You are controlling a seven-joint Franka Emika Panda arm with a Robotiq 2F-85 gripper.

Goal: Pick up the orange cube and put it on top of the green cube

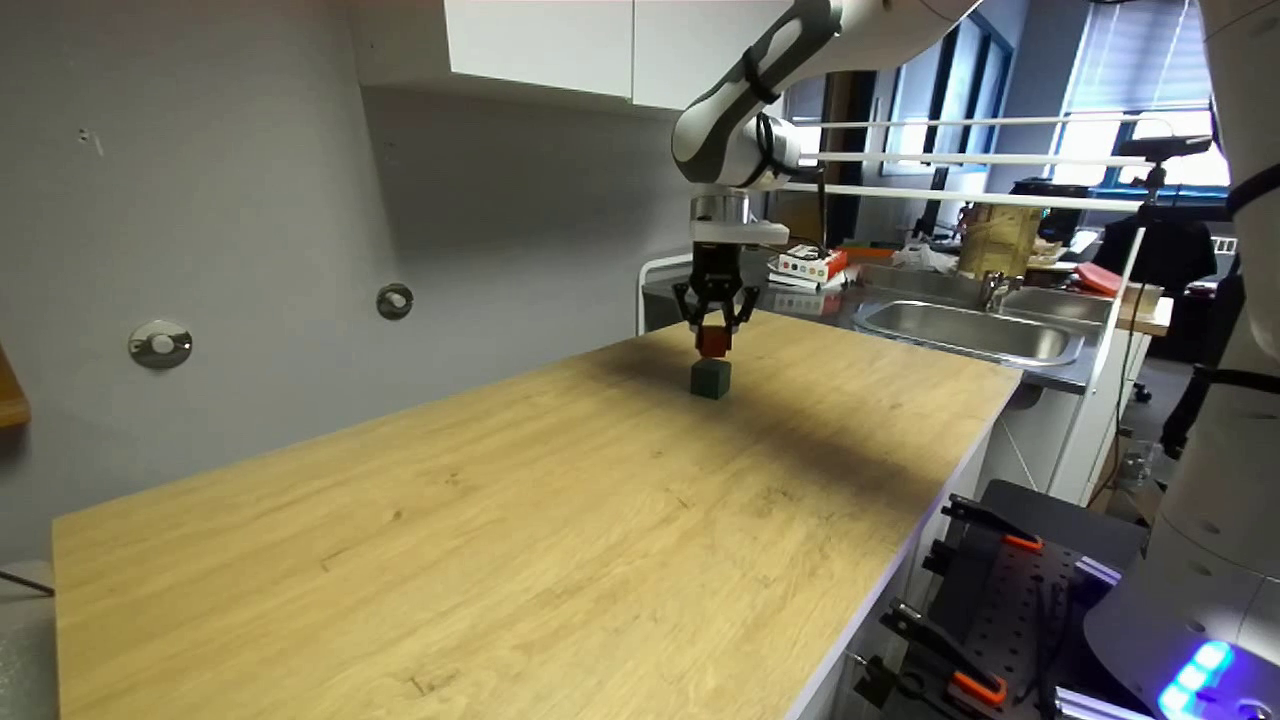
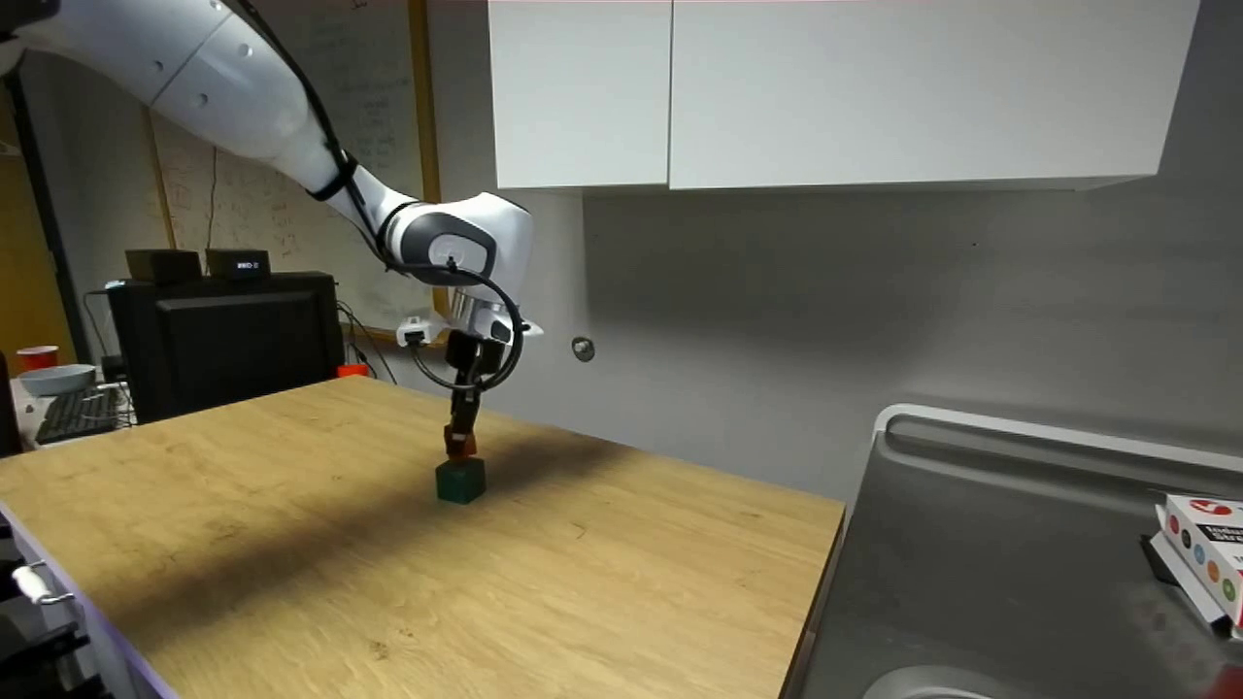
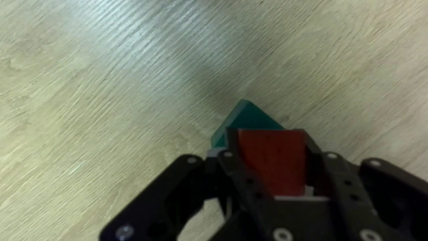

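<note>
Your gripper (image 3: 269,144) clamped on orange cube (image 3: 274,167), one finger against each side. You hold it directly above green cube (image 2: 460,482) in both exterior views; whether cubes touch, cannot tell. In wrist view, orange cube partly covers green one, their edges set at angle. Green cube sits on table (image 1: 480,540). Beyond table: box (image 1: 805,265) near sink (image 1: 965,328). Farthest back: window (image 1: 1088,150).
</note>
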